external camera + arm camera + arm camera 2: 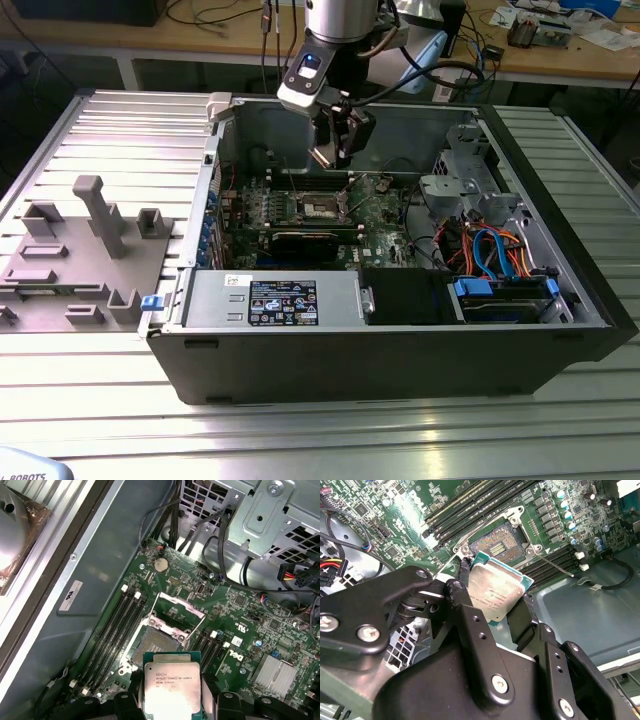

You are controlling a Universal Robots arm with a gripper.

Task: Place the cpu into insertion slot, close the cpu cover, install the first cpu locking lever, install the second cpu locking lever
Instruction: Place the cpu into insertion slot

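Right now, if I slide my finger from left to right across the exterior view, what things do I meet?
Grey plastic fixture → gripper holding the cpu → blue and orange cables → black case wall.

Printed lettering on the cpu (pixel 171 682) and motherboard (pixel 240 625)

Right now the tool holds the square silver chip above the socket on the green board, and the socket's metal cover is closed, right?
Not quite: the cpu cover is open, tilted up off the insertion slot, whose contacts lie bare in the first wrist view. The rest stands: the tool holds the cpu above that slot on the green board.
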